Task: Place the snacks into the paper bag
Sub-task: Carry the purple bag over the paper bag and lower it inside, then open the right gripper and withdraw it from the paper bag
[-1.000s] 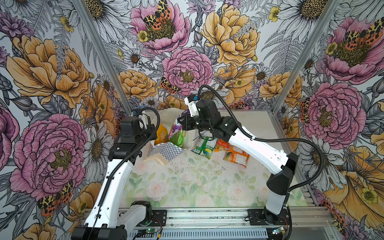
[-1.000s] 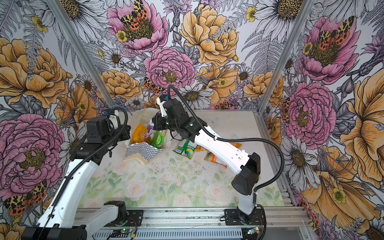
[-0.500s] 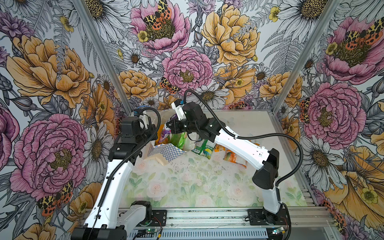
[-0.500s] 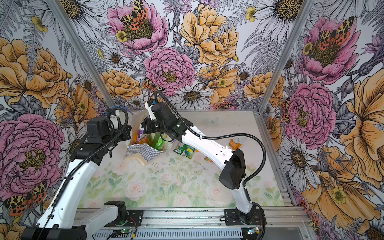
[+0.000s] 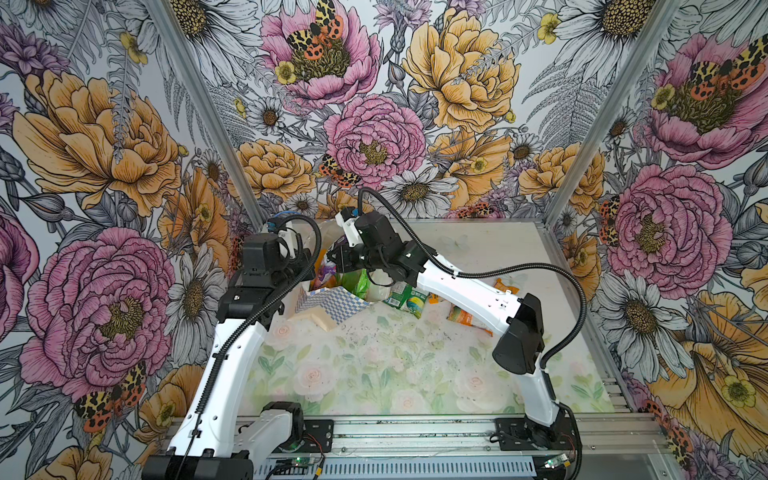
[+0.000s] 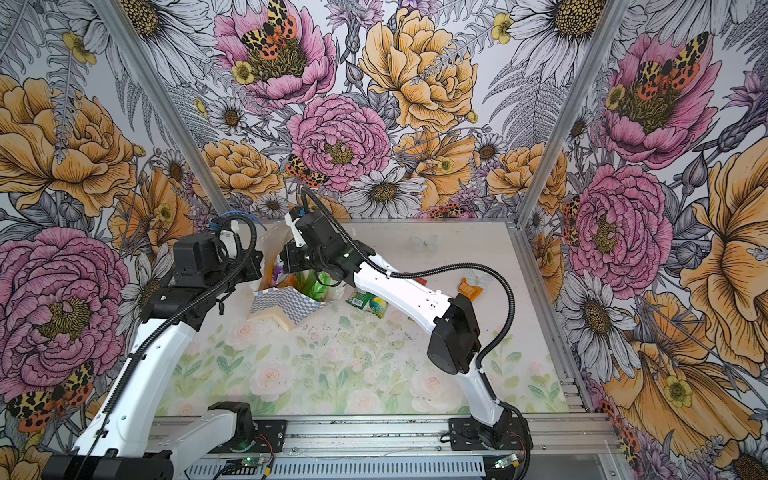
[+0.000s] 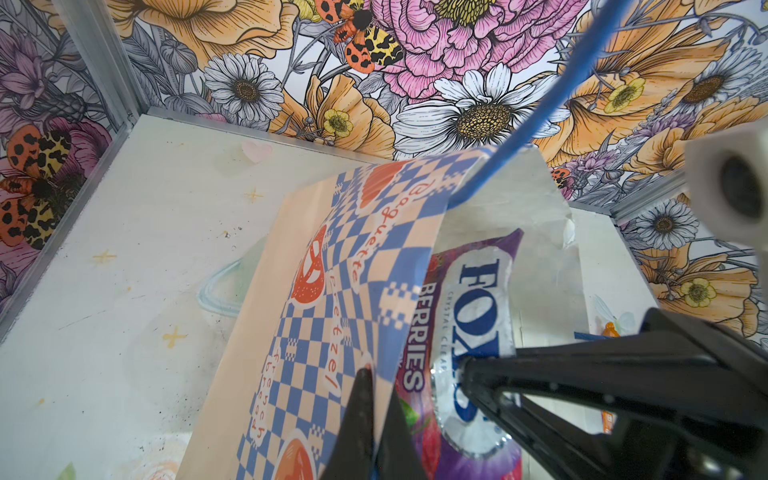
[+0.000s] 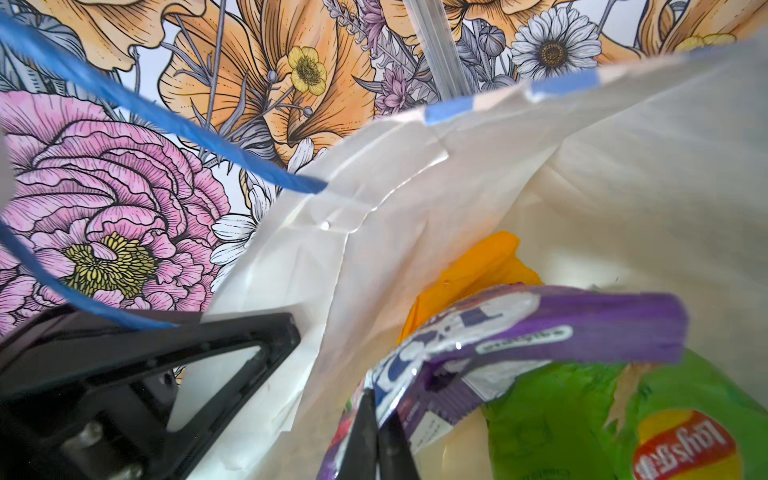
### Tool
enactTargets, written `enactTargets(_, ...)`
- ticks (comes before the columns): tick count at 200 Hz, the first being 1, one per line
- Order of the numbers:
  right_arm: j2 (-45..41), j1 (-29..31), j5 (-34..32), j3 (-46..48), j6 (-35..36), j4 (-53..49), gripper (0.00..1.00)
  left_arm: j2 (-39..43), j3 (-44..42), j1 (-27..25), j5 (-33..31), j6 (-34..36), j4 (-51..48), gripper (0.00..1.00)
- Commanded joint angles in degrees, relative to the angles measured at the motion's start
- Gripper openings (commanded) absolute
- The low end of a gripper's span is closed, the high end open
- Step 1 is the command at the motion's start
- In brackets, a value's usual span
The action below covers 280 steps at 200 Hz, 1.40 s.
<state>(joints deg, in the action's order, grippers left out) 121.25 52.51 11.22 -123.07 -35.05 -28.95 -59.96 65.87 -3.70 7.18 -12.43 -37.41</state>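
Here, the rim of the cream blue-checkered paper bag [image 7: 332, 291] is pinched by the left end effector [image 7: 376, 386], the purple plastic packet [image 8: 582, 328] by the right end effector [image 8: 376, 411].

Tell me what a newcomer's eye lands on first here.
The huge pink and orange floral wallpaper on all walls shouts loudest. Next, at the table's back left, the checkered paper bag, its wall pinched by the left gripper, while the right gripper holds a purple packet in its mouth, jaws shut.
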Motion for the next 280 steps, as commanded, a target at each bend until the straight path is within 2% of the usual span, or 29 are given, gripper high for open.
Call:
enactTargets(1, 1.11, 0.63, -1.36, -3.03, -0.30, 4.13, 0.00, 2.00, -0.24, -0.53, 2.06, 0.78, 4.26, 0.00)
enactTargets(103, 9.06, 0.90, 1.05, -10.34, -2.37, 4.42, 0.00, 1.96, -0.32, -0.58, 1.66, 0.81, 4.27, 0.00)
enactTargets(129, 9.32, 0.75, 1.28, -8.28, -2.78, 4.33, 0.00, 2.07, -0.41, -0.54, 1.43, 0.86, 4.27, 0.00)
enactTargets(169, 6.70, 0.61, -1.97, -1.61, -3.11, 4.43, 0.00, 2.05, -0.44, -0.54, 1.41, 0.73, 4.23, 0.00)
enactTargets(220, 6.18, 0.60, -2.26, 0.63, -3.54, 4.43, 0.09, 2.06, -0.44, -0.52, 1.33, 0.90, 4.27, 0.00)
enactTargets(280, 10.77, 0.47, -0.42, -4.81, -4.02, 4.38, 0.23, 2.06, -0.45, -0.52, 1.28, 0.90, 4.27, 0.00)
